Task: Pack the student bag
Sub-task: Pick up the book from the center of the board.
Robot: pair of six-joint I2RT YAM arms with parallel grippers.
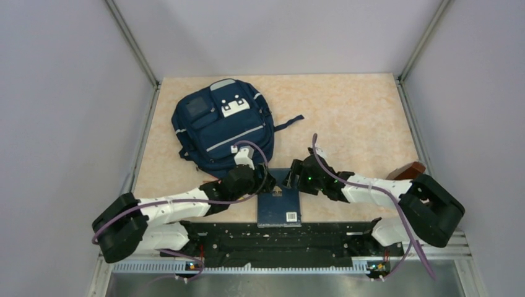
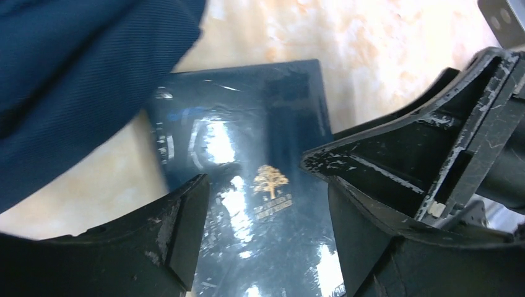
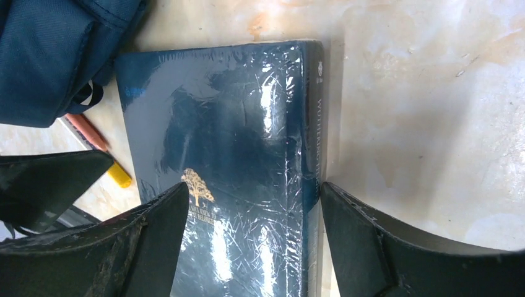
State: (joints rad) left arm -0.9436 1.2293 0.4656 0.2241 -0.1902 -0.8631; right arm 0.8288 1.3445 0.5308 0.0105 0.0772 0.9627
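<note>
Table (image 1: 347, 117): beige, marble-look top; lies under both sets of fingers and carries all items below.
Bag (image 1: 220, 127): navy backpack w/ pale stripes and white patches, lying front-up on the far-left part of the table. It sits just beyond and left of the L fingers. In both wrist views its blue fabric fills the upper-left corner, close to the book's far-left corner; contact cannot be told.
Book (image 1: 280, 207): dark blue, glossy plastic wrap, gold tree emblem on the cover, white barcode label at the near end. Lies flat, directly below both pairs of fingers, outside the bag.
L gripper (image 2: 254, 172): fingers (image 2: 167, 241) spread apart above the book's cover, emblem showing in the gap btwn them. Nothing is clamped; released.
R gripper (image 3: 254, 189): fingers (image 3: 390, 247) spread apart. One sits over the cover near the emblem, the other just beside the spine edge, over bare table. No grasp is seen; released.
Brown item (image 1: 407, 170): reddish-brown block, well to the right of the R fingers, beside the R arm's elbow. What it is cannot be told.
Pen (image 3: 93, 139): orange-pink w/ yellow tip, flat on the table left of the R fingers, btwn bag and the book's left edge.
</note>
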